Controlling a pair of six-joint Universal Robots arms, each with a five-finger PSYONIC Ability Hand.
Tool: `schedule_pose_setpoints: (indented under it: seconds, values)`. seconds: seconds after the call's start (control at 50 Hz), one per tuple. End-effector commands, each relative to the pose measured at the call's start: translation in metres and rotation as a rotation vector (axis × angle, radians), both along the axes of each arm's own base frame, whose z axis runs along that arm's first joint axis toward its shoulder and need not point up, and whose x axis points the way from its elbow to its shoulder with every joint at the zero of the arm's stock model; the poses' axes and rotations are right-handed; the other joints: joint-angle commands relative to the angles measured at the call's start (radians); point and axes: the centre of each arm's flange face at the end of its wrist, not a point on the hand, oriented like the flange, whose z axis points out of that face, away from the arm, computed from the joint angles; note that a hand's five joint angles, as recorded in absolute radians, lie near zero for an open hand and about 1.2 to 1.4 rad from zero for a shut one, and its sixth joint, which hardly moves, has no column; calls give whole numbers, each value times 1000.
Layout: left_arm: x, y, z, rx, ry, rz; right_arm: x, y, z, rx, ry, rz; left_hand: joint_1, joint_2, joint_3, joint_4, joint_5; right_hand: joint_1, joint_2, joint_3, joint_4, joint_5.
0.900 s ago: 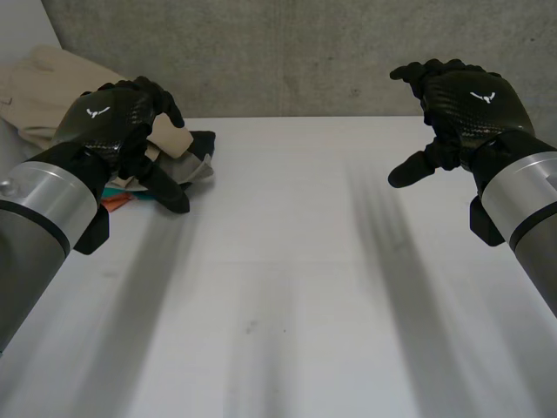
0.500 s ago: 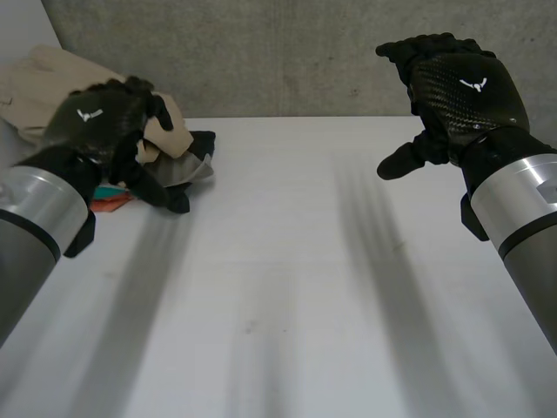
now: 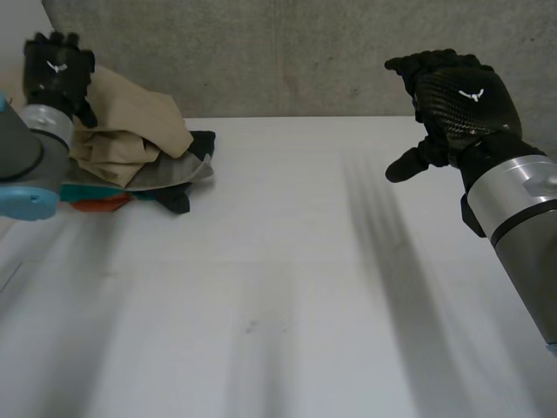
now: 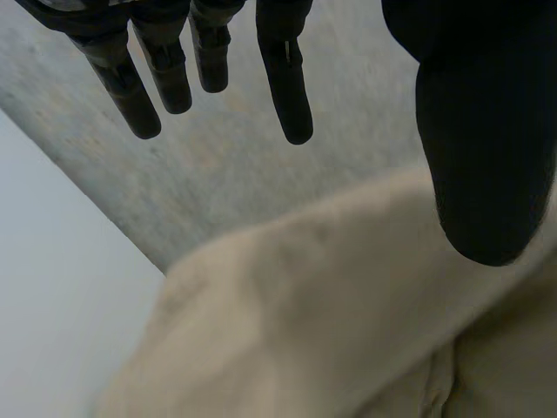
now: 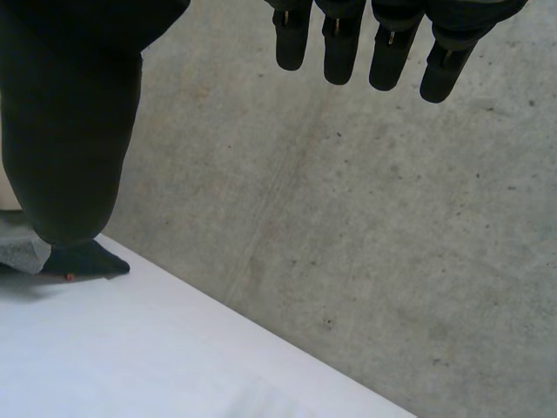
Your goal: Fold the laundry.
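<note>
The laundry pile (image 3: 130, 148) sits at the far left of the white table (image 3: 278, 287), a beige garment (image 3: 130, 117) bunched on top of a grey piece (image 3: 178, 172), a black one (image 3: 202, 144) and scraps of teal (image 3: 87, 181) and orange (image 3: 100, 205) at its near edge. A moment ago our left hand (image 3: 57, 68) hovered open above this heap. Now it has swung across to the far left, above and behind the pile, and its wrist view shows the fingers (image 4: 291, 87) straight and spread from the thumb, holding nothing, with the beige cloth beneath the palm. We judge that the grasp came away empty, since no garment has been drawn out, so the fold has not begun and the pile is as crumpled as before. Our right hand (image 3: 461, 100) has barely moved: it hovers over the far right of the table, well apart from the pile, fingers relaxed and thumb out, with nothing in it. The middle and near table lie bare, room enough for spreading a piece. Behind stands a concrete wall (image 3: 287, 52). What hinders us is the tangle itself, as the pieces overlap, and the left arm (image 3: 26, 165) crosses in front of the pile's left side.
</note>
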Motion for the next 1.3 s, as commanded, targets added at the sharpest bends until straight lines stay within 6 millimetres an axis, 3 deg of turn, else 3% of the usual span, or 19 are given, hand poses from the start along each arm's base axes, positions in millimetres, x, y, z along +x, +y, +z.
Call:
schedule_pose_setpoints:
  seconds: [0.02,0.1,0.12,0.18,0.26,0.34,0.42,0.5,0.56,0.62,0.68,0.72,0.78,0.8,0.82,0.92,1.1,1.16,1.3]
  values:
    - [5,-39,-60,14,-68,-20,3,-5,-12,23,32,1,-415,-31,-37,-33,-49,-50,-34,-32,-33,-48]
    - [4,-45,-65,4,-65,-19,4,-7,-16,24,46,0,365,749,743,747,731,-50,-34,-32,-33,-48]
    - [4,-45,-59,-9,-57,-4,4,-8,-17,24,51,0,802,1187,1181,1185,1168,-50,-34,-32,-33,-48]
    - [4,-42,-36,-60,-31,31,4,-8,-16,20,54,-2,807,1191,1185,1189,1173,-50,-34,-32,-33,-48]
    - [-1,-23,22,-167,51,65,2,-9,-13,10,54,-9,807,1191,1185,1189,1173,-50,-34,-32,-33,-48]
    - [-22,17,87,-278,162,-32,1,-8,-8,-2,45,-11,807,1191,1185,1189,1173,-50,-34,-32,-33,-48]
    - [-52,80,147,-336,307,-213,-1,-6,-2,-20,36,-14,807,1191,1185,1189,1173,-50,-34,-32,-33,-48]
    - [-78,130,160,-279,382,-356,-5,-4,7,-43,24,-22,807,1191,1185,1189,1173,-50,-34,-32,-33,-48]
    - [-92,154,149,-197,400,-424,-9,-5,15,-66,13,-36,807,1191,1185,1189,1173,-50,-34,-32,-33,-48]
    - [-110,183,115,-36,389,-494,-15,-7,21,-83,7,-55,807,1191,1185,1189,1173,-50,-34,-32,-33,-48]
    - [-128,214,60,174,335,-544,-21,-11,24,-92,5,-71,807,1191,1185,1189,1173,-50,-34,-32,-33,-48]
    - [-136,237,12,340,275,-563,-22,-14,23,-89,12,-73,399,783,777,781,765,-50,-34,-32,-33,-48]
    - [-140,254,-32,473,196,-561,-23,-15,22,-82,17,-68,-51,333,327,331,314,-50,-34,-32,-33,-48]
    - [-138,262,-52,529,137,-546,-23,-16,19,-71,25,-60,-370,14,8,12,-4,-50,-34,-32,-33,-48]
    - [-136,265,-61,549,106,-534,-22,-17,18,-66,27,-57,-415,-31,-37,-33,-49,-50,-34,-32,-33,-48]
    - [-119,266,-68,509,-32,-409,-20,-19,9,-43,57,-37,-415,-31,-37,-33,-49,-50,-34,-32,-33,-48]
    - [-86,261,-16,310,7,-300,-16,-11,-6,2,112,-12,-415,-31,-37,-33,-49,-50,-34,-32,-33,-48]
    - [-82,258,-20,314,-3,-313,-14,-7,-14,15,132,2,-415,-31,-37,-33,-49,-50,-34,-32,-33,-48]
    - [-79,245,-60,419,-73,-353,-7,3,-30,26,219,52,-415,-31,-37,-33,-49,-50,-34,-32,-33,-48]
